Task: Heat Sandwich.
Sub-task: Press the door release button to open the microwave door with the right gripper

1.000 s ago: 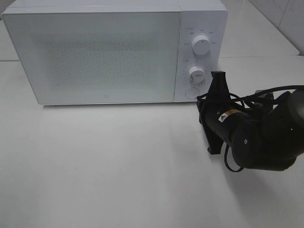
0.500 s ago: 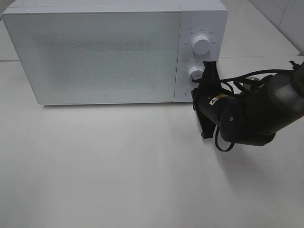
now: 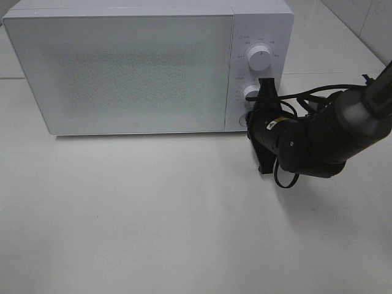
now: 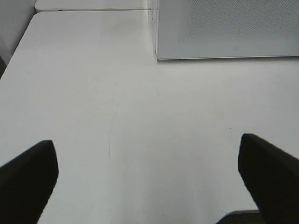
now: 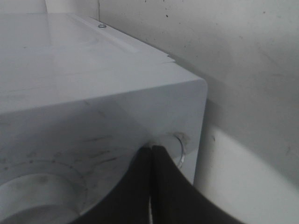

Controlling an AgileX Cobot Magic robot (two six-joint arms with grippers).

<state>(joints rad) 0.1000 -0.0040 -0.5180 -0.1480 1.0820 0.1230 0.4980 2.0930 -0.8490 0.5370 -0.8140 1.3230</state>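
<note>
The sandwich is out of view. The white microwave stands at the back of the table with its door shut; it also shows in the left wrist view. My right gripper is shut, with its tips against the round button at the bottom of the microwave's control panel. In the right wrist view the two black fingers lie pressed together and the gripper's tip touches that button. My left gripper is open and empty over bare table, and is not in the exterior high view.
Two white knobs sit on the panel: the upper one and the lower one, which is partly behind my right arm. The white table stretches in front of the microwave. A tiled wall stands at the back right.
My right arm has moved up and left toward the microwave's panel, bringing the shut fingertips from beside the panel onto the bottom button. The microwave door stays shut.
</note>
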